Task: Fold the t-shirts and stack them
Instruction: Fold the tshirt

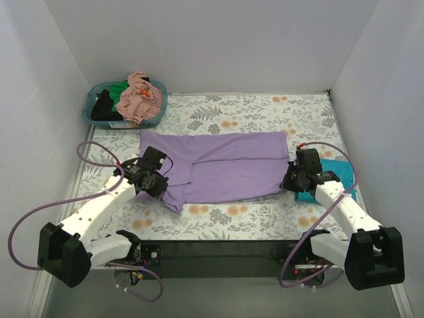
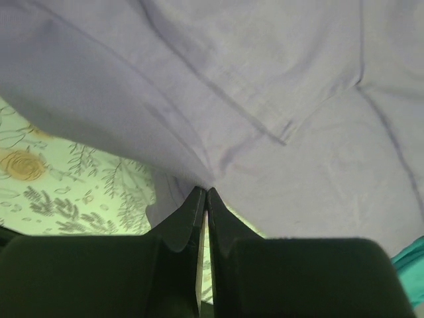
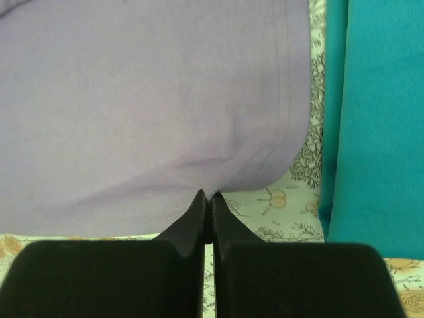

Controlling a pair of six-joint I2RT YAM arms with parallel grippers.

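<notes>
You have the lavender shirt [image 1: 218, 165] spread flat across the middle of the table, lying sideways with its top layer doubled over itself in long creases. Your left gripper [image 1: 158, 177] sits at the shirt's left end. In the left wrist view its fingers are pressed together on a gathered ridge of the purple cloth [image 2: 265, 99], which bunches right at the tips [image 2: 203, 193]. Your right gripper [image 1: 290, 179] is at the opposite end. In the right wrist view its fingers are likewise clenched, pinching the stitched hem of the same shirt [image 3: 146, 99], and the fabric puckers where they meet [image 3: 207, 195].

Just beside that hem, apart from it by a strip of print, the teal shirt [image 3: 377, 119] lies flat on the table's right side, partly covered by your right arm in the top view [image 1: 306, 197].

The teal plastic basket [image 1: 89, 112] stands at the far left corner. It is heaped with the salmon-pink shirt [image 1: 139, 99] on top and toward the right, the green shirt [image 1: 119, 89] behind it, and the black shirt [image 1: 103, 106] on the left, all crumpled.

Your count is five shirts: one lavender in both grippers, one teal on the table, three in the one basket. A grey floral table cover [image 1: 265, 109] lies under everything.
</notes>
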